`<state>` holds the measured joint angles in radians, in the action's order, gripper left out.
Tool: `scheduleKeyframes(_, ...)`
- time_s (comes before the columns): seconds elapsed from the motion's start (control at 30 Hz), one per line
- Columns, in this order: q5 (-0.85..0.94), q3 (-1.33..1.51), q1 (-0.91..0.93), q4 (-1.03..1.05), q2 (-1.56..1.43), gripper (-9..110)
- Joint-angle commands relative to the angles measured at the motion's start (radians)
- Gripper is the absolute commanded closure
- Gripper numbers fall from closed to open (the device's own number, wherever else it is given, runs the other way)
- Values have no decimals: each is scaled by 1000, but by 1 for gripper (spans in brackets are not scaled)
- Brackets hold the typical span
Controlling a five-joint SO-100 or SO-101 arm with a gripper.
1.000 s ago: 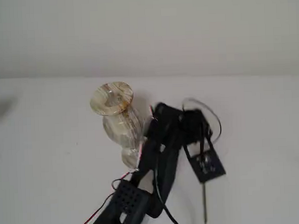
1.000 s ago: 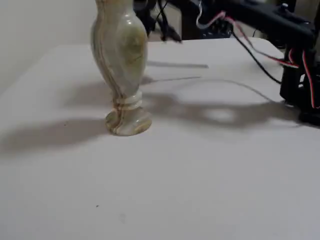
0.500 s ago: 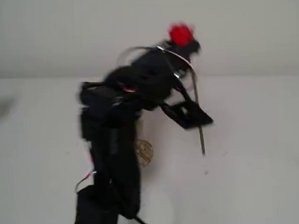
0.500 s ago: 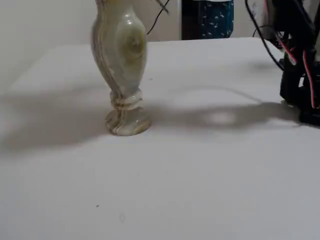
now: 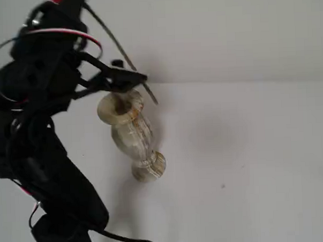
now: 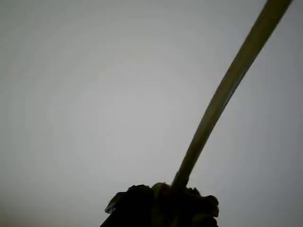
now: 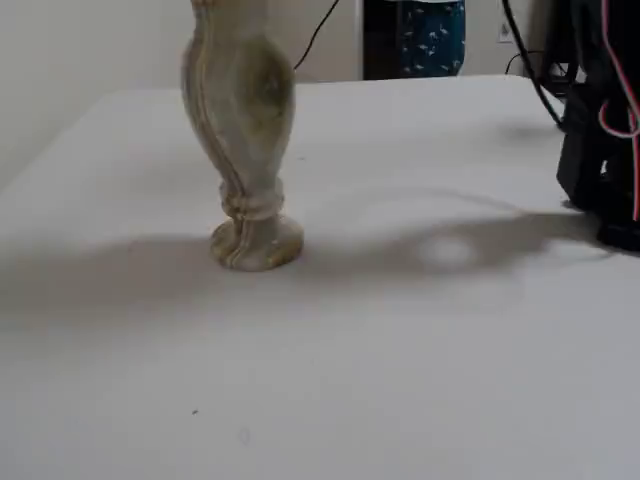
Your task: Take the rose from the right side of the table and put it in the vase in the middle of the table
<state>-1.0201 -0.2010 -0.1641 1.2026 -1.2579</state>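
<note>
One desk [image 7: 420, 380]: white and smooth, by far the biggest thing I see; grey shadows lie across it in both fixed views.
Arm [image 5: 45, 158]: black, with red and white wires, filling the left side of a fixed view; its base shows dark at the right edge of the other fixed view.
Vase [image 5: 131, 134]: marbled cream and brown, upright on the desk; in a fixed view its flared rim [image 5: 119, 108] sits just under the tool, and in the other fixed view I get only its body and round foot [image 7: 256, 243], the top cut off.
Tool [image 5: 141, 79]: raised above the desk, close over the vase rim; it is pinching the rose by the stem.
Rose [image 5: 121, 50]: held in the air, stem slanting down to the right with its lower tip just beside the vase rim, not inside it as far as I can tell; a sliver of red bloom shows at the top edge. My wrist view shows the stem [image 6: 222, 99] running up to the right.
</note>
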Motion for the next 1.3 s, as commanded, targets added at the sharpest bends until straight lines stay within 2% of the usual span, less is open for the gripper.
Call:
scheduleKeyframes(0.0, -18, -28, -74, -34, -58, 102)
scheduleKeyframes(0.17, -89, -28, -91, -74, -26, 102)
scheduleKeyframes(0.57, -87, -25, -178, -41, 18, 102)
scheduleKeyframes(1.03, -167, -28, -26, 3, 158, 102)
scheduleKeyframes(1.27, -179, -28, 28, 98, 221, 102)
